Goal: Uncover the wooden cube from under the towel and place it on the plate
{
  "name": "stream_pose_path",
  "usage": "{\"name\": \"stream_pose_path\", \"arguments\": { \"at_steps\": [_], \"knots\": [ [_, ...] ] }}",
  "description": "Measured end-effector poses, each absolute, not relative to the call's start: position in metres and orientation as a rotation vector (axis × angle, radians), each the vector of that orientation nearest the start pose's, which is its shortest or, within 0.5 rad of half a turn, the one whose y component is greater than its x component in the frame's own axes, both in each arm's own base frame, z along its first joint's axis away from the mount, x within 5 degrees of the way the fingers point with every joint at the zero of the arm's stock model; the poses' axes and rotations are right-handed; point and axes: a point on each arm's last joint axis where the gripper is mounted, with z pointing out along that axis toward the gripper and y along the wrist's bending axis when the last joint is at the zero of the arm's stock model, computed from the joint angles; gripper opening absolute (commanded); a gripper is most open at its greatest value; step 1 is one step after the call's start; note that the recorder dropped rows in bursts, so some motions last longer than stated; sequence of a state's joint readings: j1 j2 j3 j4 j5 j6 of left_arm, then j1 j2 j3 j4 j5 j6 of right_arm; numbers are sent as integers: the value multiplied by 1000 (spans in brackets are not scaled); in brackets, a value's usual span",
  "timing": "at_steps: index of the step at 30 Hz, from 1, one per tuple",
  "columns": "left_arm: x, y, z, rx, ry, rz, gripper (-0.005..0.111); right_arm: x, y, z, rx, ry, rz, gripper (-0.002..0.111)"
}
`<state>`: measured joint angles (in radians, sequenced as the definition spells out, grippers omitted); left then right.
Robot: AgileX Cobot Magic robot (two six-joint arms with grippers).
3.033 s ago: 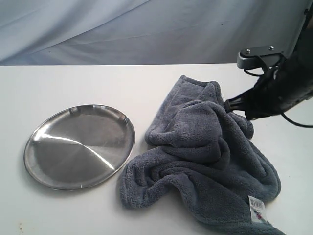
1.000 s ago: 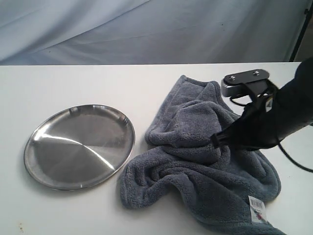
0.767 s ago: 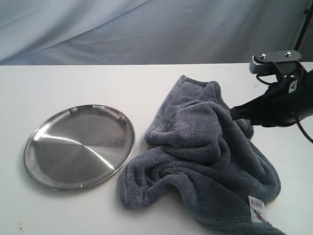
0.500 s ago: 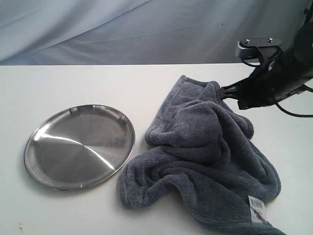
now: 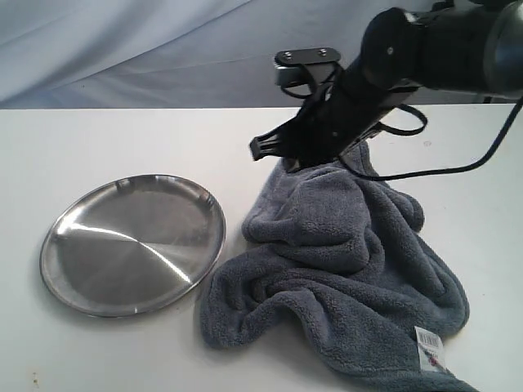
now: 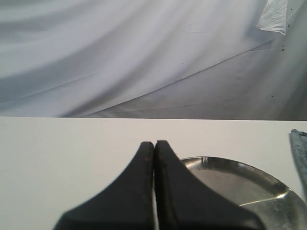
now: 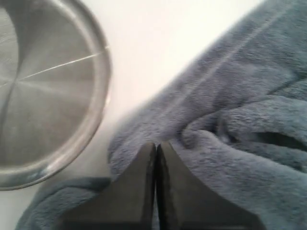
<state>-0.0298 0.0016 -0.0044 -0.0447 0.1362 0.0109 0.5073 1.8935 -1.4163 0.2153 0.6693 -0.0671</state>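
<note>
Above the far edge of the big fluffy blue-grey cloth towel (image 5: 343, 261), the right gripper (image 5: 257, 149) points left toward the plate. Its two black fingers (image 7: 144, 191) are pressed tight together with nothing between them. The right wrist view shows the tips over a soft fold of the towel (image 7: 230, 124). I cannot tell if they touch it. The dark arm behind the gripper reaches in from the far right, with a black cable hanging from it.

The towel lies bunched up in lumps on the right side of the white table (image 5: 122, 139). A small white tag (image 5: 429, 347) sits at its near right corner. The wooden cube cannot be seen in any view.

The round shiny steel plate (image 5: 131, 245) lies flat on the left, just beside the towel. Nothing is on it.

The left gripper (image 6: 154, 143) is closed tight too and holds nothing. It hangs over the bare table, with the plate (image 6: 240, 182) just past its tips.
</note>
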Motion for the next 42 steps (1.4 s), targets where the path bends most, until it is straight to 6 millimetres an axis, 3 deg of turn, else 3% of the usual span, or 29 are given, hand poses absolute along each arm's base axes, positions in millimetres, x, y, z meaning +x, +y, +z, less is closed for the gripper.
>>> {"name": "stream_pose_path", "arguments": {
  "at_steps": [7, 14, 16, 19, 21, 25, 27, 30, 35, 38, 42],
  "knots": [
    [56, -2, 202, 2, 1617, -54, 1, 316, 257, 222, -785, 2617, 425, 0],
    [56, -2, 202, 2, 1617, -54, 1, 266, 277, 202, -965, 2673, 421, 0],
    [56, -2, 202, 2, 1617, -54, 1, 243, 273, 200, -996, 2663, 424, 0],
    [56, -2, 202, 2, 1617, -54, 1, 225, 259, 200, -983, 2653, 427, 0],
    [56, -2, 202, 2, 1617, -54, 1, 207, 241, 200, -959, 2648, 425, 0],
    [56, -2, 202, 2, 1617, -54, 1, 194, 210, 204, -886, 2643, 396, 0],
    [56, -2, 202, 2, 1617, -54, 1, 197, 176, 206, -762, 2650, 335, 0],
    [56, -2, 202, 2, 1617, -54, 1, 208, 141, 201, -624, 2680, 256, 0],
    [56, -2, 202, 2, 1617, -54, 1, 245, 84, 208, -320, 2627, 151, 0],
    [56, -2, 202, 2, 1617, -54, 1, 264, 74, 224, -247, 2566, 140, 0],
    [56, -2, 202, 2, 1617, -54, 1, 299, 82, 230, -236, 2544, 139, 0]
  ]
}}
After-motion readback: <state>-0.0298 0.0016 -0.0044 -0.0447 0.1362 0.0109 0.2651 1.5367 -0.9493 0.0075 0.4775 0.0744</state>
